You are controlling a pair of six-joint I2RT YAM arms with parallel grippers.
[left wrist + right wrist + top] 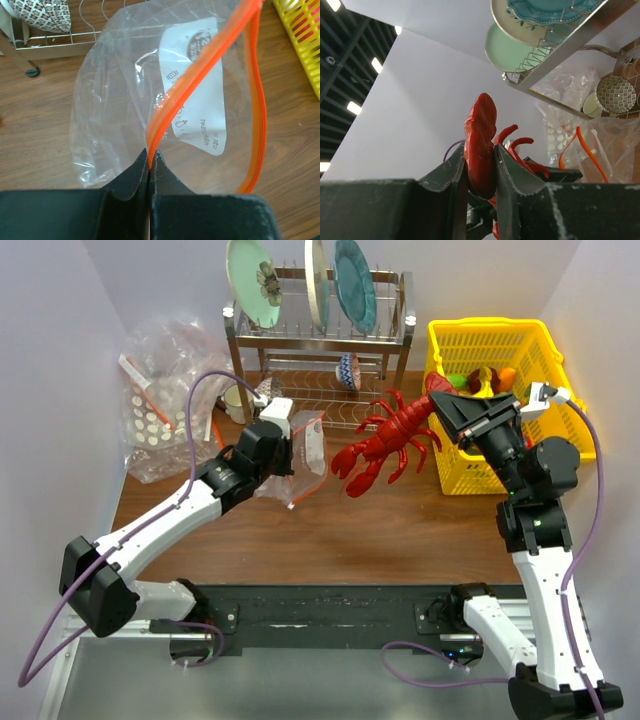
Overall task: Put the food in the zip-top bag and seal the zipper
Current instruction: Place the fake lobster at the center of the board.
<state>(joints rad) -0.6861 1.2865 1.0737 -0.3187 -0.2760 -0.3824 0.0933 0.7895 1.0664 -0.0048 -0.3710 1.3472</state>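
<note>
The clear zip-top bag [308, 452] hangs over the table's middle left, its mouth gaping. My left gripper [288, 454] is shut on one side of the orange zipper [200, 65], and the fingertips [141, 162] pinch the strip where it bends. The bag [115, 100] holds nothing. The glossy red lobster [388, 440] hangs in the air right of the bag, claws toward it. My right gripper [443, 404] is shut on its tail [480, 135]. An orange [506, 376] and a small green fruit [457, 381] lie in the yellow basket [560, 360].
A metal dish rack [320, 340] with three plates stands at the back, a patterned bowl [347, 370] beneath it. A heap of clear dotted bags [160, 410] and a mug [238, 400] sit at the back left. The basket's wall is close to the right arm.
</note>
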